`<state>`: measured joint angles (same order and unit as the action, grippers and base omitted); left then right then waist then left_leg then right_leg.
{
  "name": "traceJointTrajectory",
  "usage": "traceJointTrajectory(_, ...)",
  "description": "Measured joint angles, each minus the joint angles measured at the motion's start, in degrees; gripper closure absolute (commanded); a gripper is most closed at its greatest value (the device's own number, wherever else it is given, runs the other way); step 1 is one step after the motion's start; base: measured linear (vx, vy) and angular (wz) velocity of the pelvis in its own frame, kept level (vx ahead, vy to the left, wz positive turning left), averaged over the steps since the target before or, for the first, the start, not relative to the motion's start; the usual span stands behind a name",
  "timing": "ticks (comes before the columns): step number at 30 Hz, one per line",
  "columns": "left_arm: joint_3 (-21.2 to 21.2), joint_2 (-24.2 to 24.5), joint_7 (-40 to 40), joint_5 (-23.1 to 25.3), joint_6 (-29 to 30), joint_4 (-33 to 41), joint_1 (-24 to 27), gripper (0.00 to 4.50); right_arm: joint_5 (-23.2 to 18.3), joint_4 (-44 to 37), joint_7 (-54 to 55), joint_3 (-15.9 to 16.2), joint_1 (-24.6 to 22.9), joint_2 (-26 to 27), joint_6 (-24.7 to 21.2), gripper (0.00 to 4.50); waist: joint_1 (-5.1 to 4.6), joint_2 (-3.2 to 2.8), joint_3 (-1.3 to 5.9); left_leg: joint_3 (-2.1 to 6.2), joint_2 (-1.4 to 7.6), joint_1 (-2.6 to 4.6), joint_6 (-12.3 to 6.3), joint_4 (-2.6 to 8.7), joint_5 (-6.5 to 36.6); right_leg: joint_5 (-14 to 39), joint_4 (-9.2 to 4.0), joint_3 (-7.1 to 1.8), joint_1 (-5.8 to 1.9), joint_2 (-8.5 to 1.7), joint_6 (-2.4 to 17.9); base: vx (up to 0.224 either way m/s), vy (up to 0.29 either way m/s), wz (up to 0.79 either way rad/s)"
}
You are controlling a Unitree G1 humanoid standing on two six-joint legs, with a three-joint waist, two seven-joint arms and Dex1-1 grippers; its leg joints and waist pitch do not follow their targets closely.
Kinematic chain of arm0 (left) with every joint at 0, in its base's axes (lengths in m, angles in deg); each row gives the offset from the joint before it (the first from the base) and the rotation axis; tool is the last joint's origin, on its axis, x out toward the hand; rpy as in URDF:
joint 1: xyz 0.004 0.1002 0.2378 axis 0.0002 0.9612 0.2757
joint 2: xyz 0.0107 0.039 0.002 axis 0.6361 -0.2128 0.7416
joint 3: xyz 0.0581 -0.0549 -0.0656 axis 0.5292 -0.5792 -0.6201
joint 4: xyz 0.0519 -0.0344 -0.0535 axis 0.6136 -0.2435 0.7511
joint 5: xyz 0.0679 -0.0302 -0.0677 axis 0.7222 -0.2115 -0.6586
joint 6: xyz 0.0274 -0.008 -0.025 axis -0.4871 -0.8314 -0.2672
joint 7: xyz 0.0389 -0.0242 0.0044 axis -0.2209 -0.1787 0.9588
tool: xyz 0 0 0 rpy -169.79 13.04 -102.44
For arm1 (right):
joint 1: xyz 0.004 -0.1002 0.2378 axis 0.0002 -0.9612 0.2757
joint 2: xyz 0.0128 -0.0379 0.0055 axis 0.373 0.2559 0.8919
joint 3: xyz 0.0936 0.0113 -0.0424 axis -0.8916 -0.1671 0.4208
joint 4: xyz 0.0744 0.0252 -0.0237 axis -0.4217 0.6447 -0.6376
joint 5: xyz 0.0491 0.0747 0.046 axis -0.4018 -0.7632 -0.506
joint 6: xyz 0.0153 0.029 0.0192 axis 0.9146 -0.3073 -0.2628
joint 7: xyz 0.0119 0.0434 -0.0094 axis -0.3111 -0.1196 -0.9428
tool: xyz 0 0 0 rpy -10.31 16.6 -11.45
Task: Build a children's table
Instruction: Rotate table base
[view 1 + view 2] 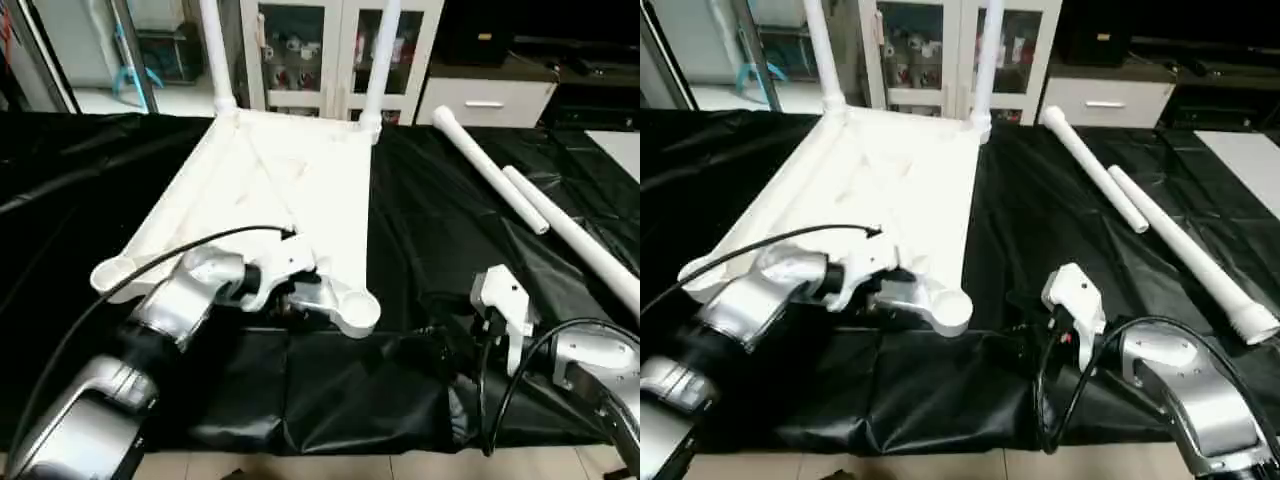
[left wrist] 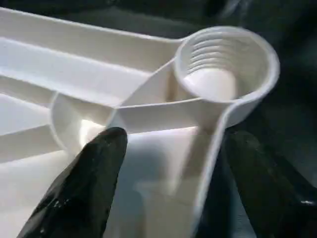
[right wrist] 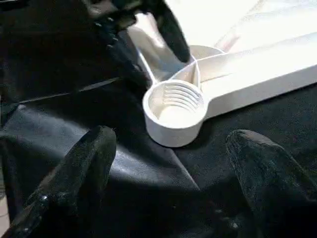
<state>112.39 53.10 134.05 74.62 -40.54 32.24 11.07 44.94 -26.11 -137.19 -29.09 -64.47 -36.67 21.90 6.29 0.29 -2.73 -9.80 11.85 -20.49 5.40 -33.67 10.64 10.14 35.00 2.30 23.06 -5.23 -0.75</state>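
Item: children's table, part-built. The top (image 1: 270, 190) lies underside up on a black sheet (image 1: 430, 230), ribs and X-brace exposed.

Done: two legs are stood upright in the far corner sockets, the far-left leg (image 1: 214, 50) and the far-right leg (image 1: 378, 60).

Left: two loose legs (image 1: 490, 170) (image 1: 580, 235) lie on the sheet to the right of the top, close together and well apart from it. The near-right socket (image 1: 355, 312) and near-left socket (image 1: 112, 274) are empty. The task is judged about half done, with two legs to be fitted.

Left gripper (image 2: 168, 188): its fingers (image 2: 84, 183) are set astride the top's near edge rim just beside the near-right socket, one inside the frame, one outside. They are spread wider than the rim; whether the rim is pressed cannot be told.

Right gripper (image 3: 168, 183): spread wide, nothing held, hovering above the sheet short of the near-right socket.

View differences: the eye views alone give the standing legs, the loose legs and the near-left socket. The left wrist view alone gives the straddle of the rim; it also gives the socket's thread close up. The right wrist view gives the same socket (image 3: 174, 111) from outside, with the left gripper's fingers (image 3: 173, 29) seen beyond it, and bare sheet between the right fingers (image 3: 79, 173).
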Motion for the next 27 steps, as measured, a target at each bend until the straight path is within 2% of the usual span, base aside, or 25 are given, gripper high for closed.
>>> traceJointTrajectory(3,0.8,-0.2,0.0,1.2,-0.9,-1.9,-0.7,1.27,-0.2,-0.5,-0.1,0.0,-0.1,-0.1,-0.1,0.64,-0.03,-0.05,-0.02,0.0,0.01,0.0,0.0,0.01,0.0,0.0,0.01,0.02,0.01,0.01,0.0,0.0,0.0,0.0)
traceJointTrajectory(4,1.1,-0.2,0.1,1.6,-1.3,-2.5,-0.9,1.34,-0.2,-0.5,-0.1,0.0,-0.3,-0.1,-0.1,0.64,-0.02,-0.07,-0.03,0.0,0.01,0.0,0.0,0.01,0.0,0.0,0.01,0.02,0.01,0.01,0.0,0.0,0.0,0.0)
traceJointTrajectory(5,1.3,0.1,0.5,2.0,-1.3,-2.8,-1.0,1.61,-0.2,-0.6,-0.1,0.0,-0.4,-0.1,-0.1,0.64,-0.03,-0.08,-0.04,0.0,0.01,0.0,0.0,0.01,0.0,0.0,0.01,0.02,0.02,0.01,0.0,0.0,0.0,0.0)
traceJointTrajectory(8,1.8,1.7,2.0,2.9,-1.5,-2.9,-1.0,1.65,-0.1,-0.6,-0.1,0.0,-0.4,-0.1,-0.1,0.64,-0.14,-0.11,-0.05,0.0,0.01,0.0,0.0,0.03,0.0,0.0,0.0,0.02,0.02,0.01,0.0,0.0,0.0,0.0)
traceJointTrajectory(11,2.1,2.5,3.2,3.6,-2.3,-3.3,-1.2,2.01,0.1,-0.6,-0.1,0.0,-0.4,-0.1,-0.1,0.64,-0.12,-0.12,-0.06,0.0,0.01,0.0,0.0,0.02,0.0,0.0,-0.01,0.01,0.02,0.0,0.0,0.0,0.0,0.0)
traceJointTrajectory(15,2.1,2.5,3.1,4.1,-2.0,-3.8,-1.4,2.19,0.2,-0.6,-0.1,0.0,-0.4,-0.1,-0.1,0.64,0.05,-0.11,-0.05,-0.01,0.01,0.01,0.0,0.01,0.0,0.0,0.01,0.01,0.01,-0.01,0.0,0.0,0.0,0.0)
traceJointTrajectory(22,0.1,0.2,1.6,3.3,3.9,-3.7,-1.6,2.87,0.4,-0.6,0.0,0.1,-0.3,-0.1,0.0,0.64,0.09,-0.15,-0.03,-0.01,0.0,0.06,0.0,0.01,0.0,0.0,0.02,0.0,-0.02,-0.02,0.1,0.0,0.0,0.0)
traceJointTrajectory(27,-1.0,-1.8,-5.1,4.0,10.2,-3.3,-1.2,3.21,0.6,-0.6,0.0,0.4,-0.3,0.0,0.0,0.64,-0.07,-0.25,-0.03,0.0,0.0,0.12,0.0,0.01,0.0,0.0,0.02,0.02,-0.06,-0.02,0.0,0.0,0.0,0.0)
